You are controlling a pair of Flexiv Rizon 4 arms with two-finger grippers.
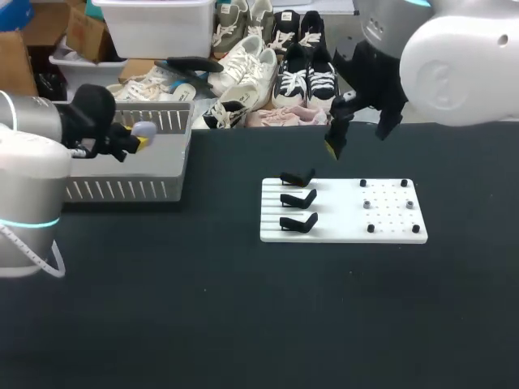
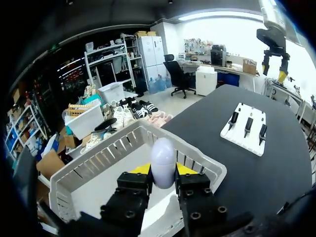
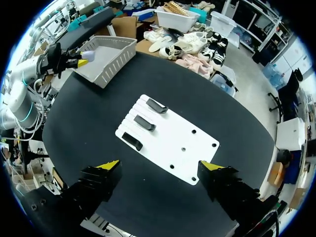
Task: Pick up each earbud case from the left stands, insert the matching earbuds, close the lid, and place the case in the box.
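My left gripper (image 1: pixel 138 141) is shut on a pale lavender earbud case (image 1: pixel 145 128), held just above the grey slatted basket (image 1: pixel 166 190) at the table's left. From the left wrist, the egg-shaped case (image 2: pixel 163 163) stands upright between the yellow tips over the basket's inside (image 2: pixel 94 182). Mid-table lies a white board (image 1: pixel 389 231) with three black stands (image 1: pixel 298 198), all bare. My right gripper (image 1: pixel 358 134) hangs open above the board's far edge. The right wrist view looks straight down past the wide-open gripper (image 3: pixel 160 166) at the board (image 3: pixel 192 133).
Small black and silver pegs (image 1: pixel 385 204) stick up from the board's right half. The basket (image 3: pixel 106 57) sits at the table's far left edge. Dark tabletop (image 1: pixel 243 316) spreads in front of the board.
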